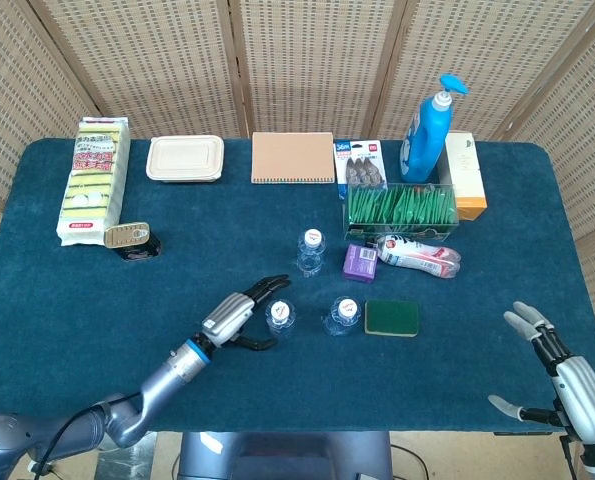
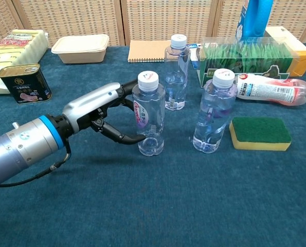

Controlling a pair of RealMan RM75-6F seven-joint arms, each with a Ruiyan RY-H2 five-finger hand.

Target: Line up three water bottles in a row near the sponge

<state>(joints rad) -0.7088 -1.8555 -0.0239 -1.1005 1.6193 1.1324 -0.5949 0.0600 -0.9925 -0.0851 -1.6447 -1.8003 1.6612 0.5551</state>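
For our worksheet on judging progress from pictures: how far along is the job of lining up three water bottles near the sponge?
Done: one bottle stands upright just left of the sponge.

In hand: the left hand has its fingers spread around the second bottle, which stands upright in line with the first; whether they still touch it is unclear.

Left: the third bottle stands further back, out of the row. The right hand is open, off to the side.
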